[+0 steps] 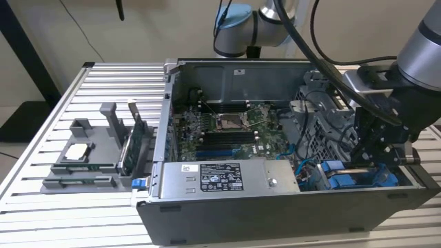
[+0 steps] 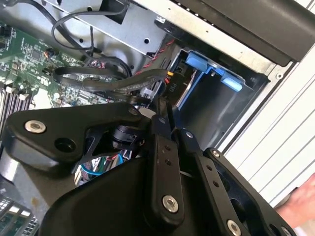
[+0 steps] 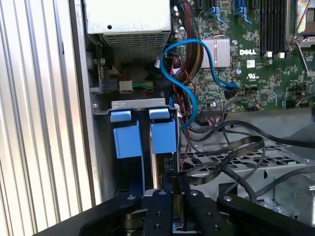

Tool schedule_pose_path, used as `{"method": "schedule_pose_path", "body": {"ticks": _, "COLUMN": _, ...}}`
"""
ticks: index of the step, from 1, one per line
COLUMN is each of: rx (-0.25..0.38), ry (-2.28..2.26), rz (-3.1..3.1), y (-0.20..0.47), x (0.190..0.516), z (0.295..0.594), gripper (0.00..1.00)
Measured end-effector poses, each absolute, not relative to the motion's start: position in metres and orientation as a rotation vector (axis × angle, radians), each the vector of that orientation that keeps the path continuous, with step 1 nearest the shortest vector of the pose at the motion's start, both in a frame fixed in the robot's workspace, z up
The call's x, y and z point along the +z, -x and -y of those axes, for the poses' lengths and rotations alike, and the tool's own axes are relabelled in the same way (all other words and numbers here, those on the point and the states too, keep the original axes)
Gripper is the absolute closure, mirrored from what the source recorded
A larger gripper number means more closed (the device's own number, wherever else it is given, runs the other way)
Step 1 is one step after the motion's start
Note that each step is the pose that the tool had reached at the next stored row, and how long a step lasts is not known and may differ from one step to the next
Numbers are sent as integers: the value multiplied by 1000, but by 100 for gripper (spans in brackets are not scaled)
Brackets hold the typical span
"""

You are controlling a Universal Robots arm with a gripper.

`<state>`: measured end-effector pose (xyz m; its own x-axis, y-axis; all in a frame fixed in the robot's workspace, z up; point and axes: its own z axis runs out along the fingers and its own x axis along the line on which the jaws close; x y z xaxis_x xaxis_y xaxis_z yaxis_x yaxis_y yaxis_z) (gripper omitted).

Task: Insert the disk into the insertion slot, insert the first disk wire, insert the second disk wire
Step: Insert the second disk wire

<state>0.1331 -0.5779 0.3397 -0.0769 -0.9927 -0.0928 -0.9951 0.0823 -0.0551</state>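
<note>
On the exterior view's left, well away from the gripper (image 1: 375,164), a grey holder tray (image 1: 90,155) sits on the slatted metal table (image 1: 41,217) with a couple of green cards standing in it. Moving across, the open computer case (image 1: 276,206) lies on its side, and the grey power-supply box (image 1: 227,177) runs along its near wall, off to the side of the gripper. Behind that is the green motherboard (image 1: 227,129).

Farthest toward the exterior view's right, the black gripper hangs down into the case corner, directly over the insertion slot (image 3: 125,147). In the first wrist view the disk (image 3: 162,137) stands in that cage just ahead of the fingers (image 3: 160,209), its blue carrier tabs showing at the top edge beside a second blue tab. The fingers are pressed close together, with a thin dark piece seemingly nipped between their tips; I can't make out what it is. A blue cable (image 3: 192,93) loops from the board down beside the disk, and black cables (image 3: 226,152) cross near the fingertips.
</note>
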Motion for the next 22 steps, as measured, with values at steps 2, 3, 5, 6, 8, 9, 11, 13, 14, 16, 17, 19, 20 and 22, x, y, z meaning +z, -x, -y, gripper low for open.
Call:
{"method": "schedule_pose_path", "body": {"ticks": 2, "rx": 33, "ry": 2060, "rz": -2230, "y": -133, "x": 340, "z": 578, "gripper": 84}}
{"method": "schedule_pose_path", "body": {"ticks": 3, "rx": 33, "ry": 2060, "rz": -2230, "y": -133, "x": 340, "z": 578, "gripper": 84}}
{"method": "schedule_pose_path", "body": {"ticks": 5, "rx": 33, "ry": 2061, "rz": -2229, "y": -133, "x": 340, "z": 577, "gripper": 84}}
{"method": "schedule_pose_path", "body": {"ticks": 6, "rx": 33, "ry": 2061, "rz": -2228, "y": -133, "x": 340, "z": 577, "gripper": 84}}
{"method": "schedule_pose_path", "body": {"ticks": 8, "rx": 33, "ry": 2063, "rz": -2227, "y": -133, "x": 340, "z": 577, "gripper": 84}}
{"method": "schedule_pose_path", "body": {"ticks": 9, "rx": 33, "ry": 2064, "rz": -2225, "y": -133, "x": 340, "z": 577, "gripper": 84}}
{"method": "schedule_pose_path", "body": {"ticks": 11, "rx": 34, "ry": 2067, "rz": -2221, "y": -133, "x": 340, "z": 576, "gripper": 84}}
{"method": "schedule_pose_path", "body": {"ticks": 13, "rx": 34, "ry": 2070, "rz": -2218, "y": -134, "x": 340, "z": 576, "gripper": 84}}
{"method": "schedule_pose_path", "body": {"ticks": 14, "rx": 35, "ry": 2072, "rz": -2216, "y": -134, "x": 340, "z": 576, "gripper": 84}}
{"method": "schedule_pose_path", "body": {"ticks": 16, "rx": 35, "ry": 2075, "rz": -2213, "y": -135, "x": 340, "z": 576, "gripper": 84}}
{"method": "schedule_pose_path", "body": {"ticks": 17, "rx": 36, "ry": 2077, "rz": -2211, "y": -135, "x": 340, "z": 576, "gripper": 84}}
{"method": "schedule_pose_path", "body": {"ticks": 19, "rx": 36, "ry": 2078, "rz": -2210, "y": -135, "x": 340, "z": 576, "gripper": 84}}
{"method": "schedule_pose_path", "body": {"ticks": 20, "rx": 36, "ry": 2078, "rz": -2210, "y": -135, "x": 340, "z": 576, "gripper": 84}}
{"method": "schedule_pose_path", "body": {"ticks": 22, "rx": 37, "ry": 2079, "rz": -2209, "y": -135, "x": 340, "z": 575, "gripper": 84}}
